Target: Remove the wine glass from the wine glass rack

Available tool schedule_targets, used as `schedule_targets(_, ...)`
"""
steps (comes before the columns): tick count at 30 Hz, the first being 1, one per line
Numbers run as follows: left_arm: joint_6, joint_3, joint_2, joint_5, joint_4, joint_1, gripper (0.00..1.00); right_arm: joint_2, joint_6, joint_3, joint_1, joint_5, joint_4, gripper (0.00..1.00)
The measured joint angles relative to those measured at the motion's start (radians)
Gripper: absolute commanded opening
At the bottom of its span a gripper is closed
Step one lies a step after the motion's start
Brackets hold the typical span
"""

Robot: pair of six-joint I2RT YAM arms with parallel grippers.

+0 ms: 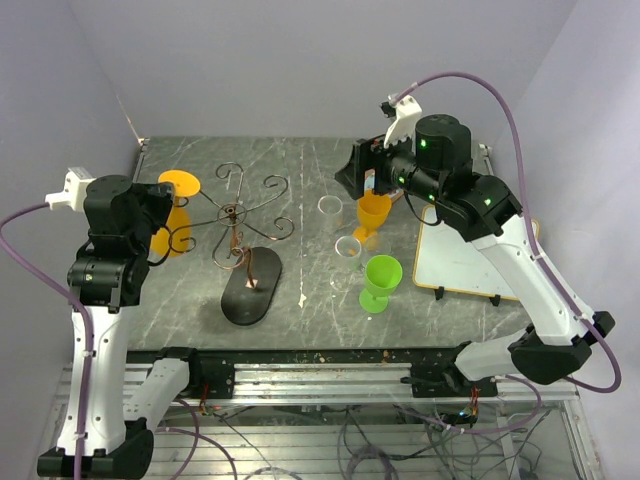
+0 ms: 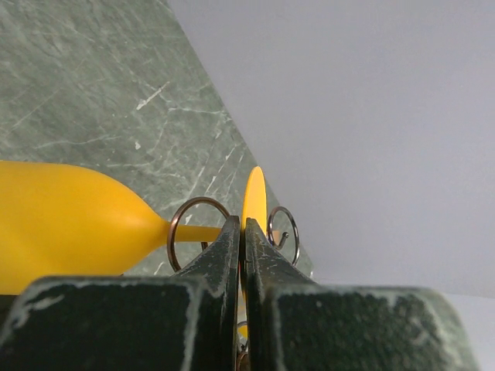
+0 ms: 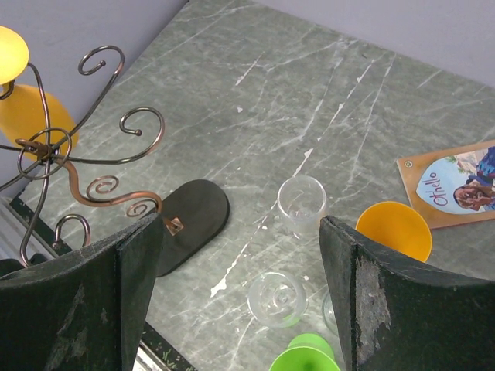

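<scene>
An orange-yellow wine glass (image 1: 166, 238) hangs upside down from the left arm of the copper wire wine glass rack (image 1: 236, 214), its round foot (image 1: 180, 184) on top. My left gripper (image 1: 168, 198) is shut on that foot. In the left wrist view the fingers (image 2: 224, 255) pinch the thin foot edge (image 2: 254, 197), the stem passes through a wire ring (image 2: 186, 224), and the bowl (image 2: 62, 232) lies to the left. My right gripper (image 1: 364, 170) hovers open and empty over the back right; the right wrist view (image 3: 241, 232) shows its jaws wide apart.
The rack's dark oval base (image 1: 252, 286) sits mid-table. To the right stand an orange glass (image 1: 373, 214), a green glass (image 1: 381, 280) and three clear glasses (image 1: 330, 207) (image 1: 348, 248). A white board (image 1: 465, 262) lies at the far right. Walls close the back and left.
</scene>
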Motion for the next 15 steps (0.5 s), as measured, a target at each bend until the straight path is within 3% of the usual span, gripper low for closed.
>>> schedule_targets(15, -0.061, -0.054, -0.002, 0.040, 0.092, 0.000, 0.07, -0.011, -0.002, -0.007, 0.000, -0.003, 0.007, 0.82)
